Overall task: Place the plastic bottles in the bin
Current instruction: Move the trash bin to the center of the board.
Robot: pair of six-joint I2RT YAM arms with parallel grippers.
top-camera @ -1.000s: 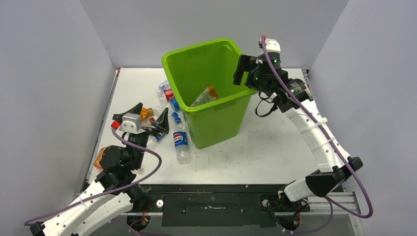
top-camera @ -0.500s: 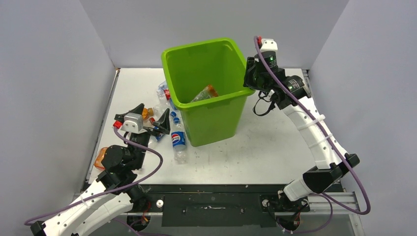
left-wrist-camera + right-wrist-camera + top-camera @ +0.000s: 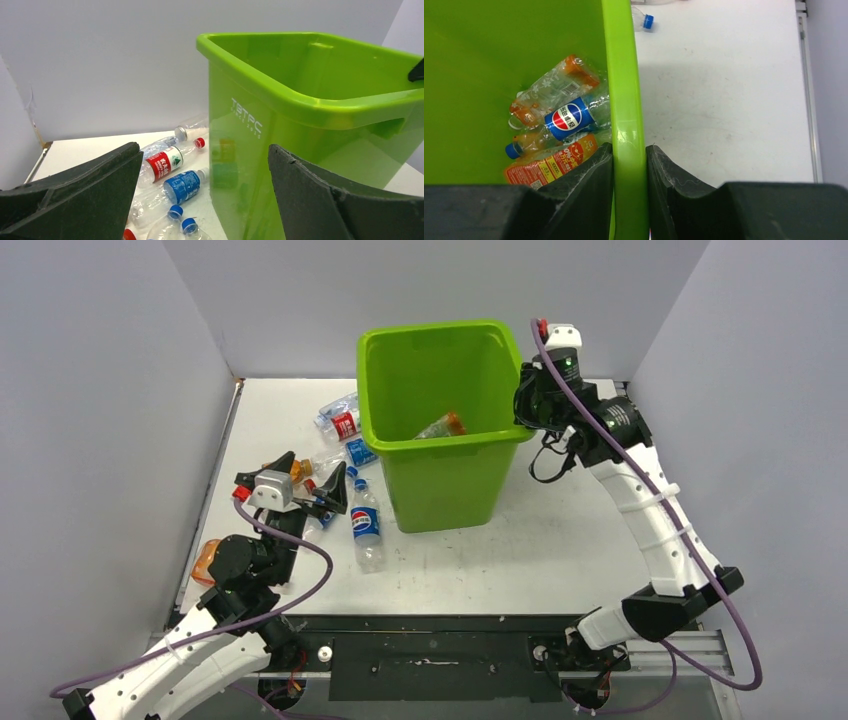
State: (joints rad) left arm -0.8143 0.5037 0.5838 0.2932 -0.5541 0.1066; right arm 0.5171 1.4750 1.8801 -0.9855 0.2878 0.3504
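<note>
Right gripper (image 3: 629,152): your jaws are pinched onto the bin's (image 3: 445,480) right rim, one finger inside and one outside.
Left gripper (image 3: 204,150): spread wide, holding nothing, high over the table (image 3: 560,530).
Loose bottles (image 3: 365,525): clustered on the table, left of the bin.
Binned bottles (image 3: 568,116): at least three, lying inside.

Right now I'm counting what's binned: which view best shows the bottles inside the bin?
Right wrist: it looks into the bin, showing about three bottles. Top external shows one; left wrist only the bin's walls.

TBTPC on bin (image 3: 240,165)
</note>
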